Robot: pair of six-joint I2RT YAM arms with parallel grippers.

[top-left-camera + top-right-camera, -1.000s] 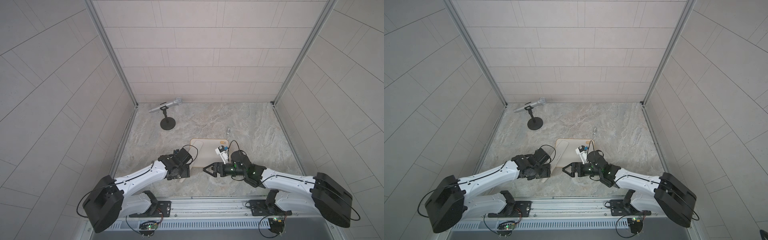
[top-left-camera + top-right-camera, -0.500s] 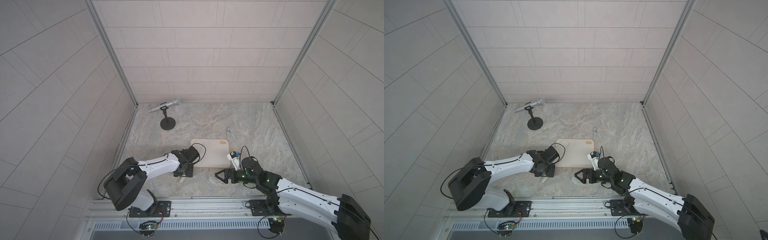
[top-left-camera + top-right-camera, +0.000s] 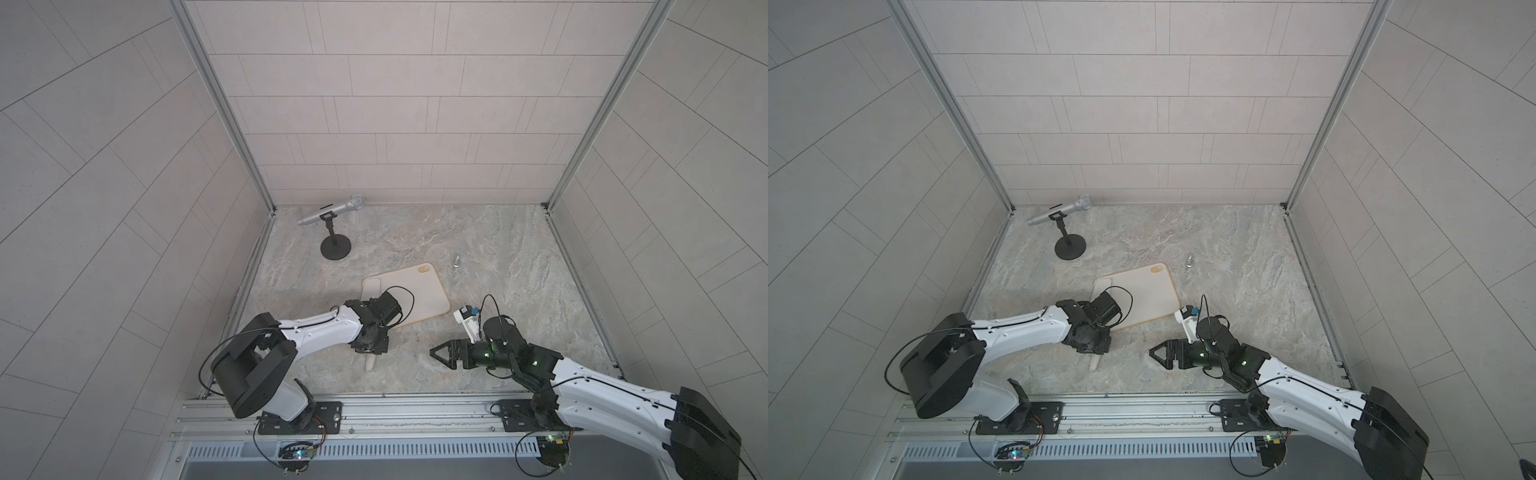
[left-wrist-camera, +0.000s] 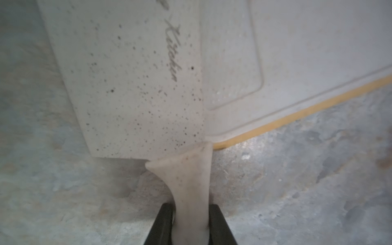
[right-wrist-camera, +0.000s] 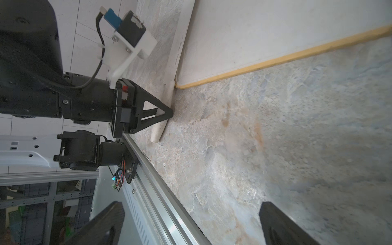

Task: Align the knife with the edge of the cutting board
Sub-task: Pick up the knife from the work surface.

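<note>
The cutting board (image 3: 419, 295) lies flat on the stone floor, cream with a tan rim, seen in both top views (image 3: 1146, 291). The knife lies along its left side: the speckled blade (image 4: 131, 84) overlaps the board's edge (image 4: 318, 53), and the pale handle (image 3: 369, 363) points toward the front rail. My left gripper (image 4: 191, 209) is shut on the handle, one black finger (image 4: 163, 222) on each side. My right gripper (image 3: 436, 353) hangs open and empty over bare floor, right of the knife and in front of the board.
A silver microphone (image 3: 332, 210) on a black stand is at the back left. A small metal piece (image 3: 456, 262) lies behind the board's right corner. The aluminium rail (image 3: 374, 399) bounds the front, and tiled walls enclose the other sides.
The left gripper has closed onto the knife handle. The right arm has drawn back off the board toward the front right, staying open.
</note>
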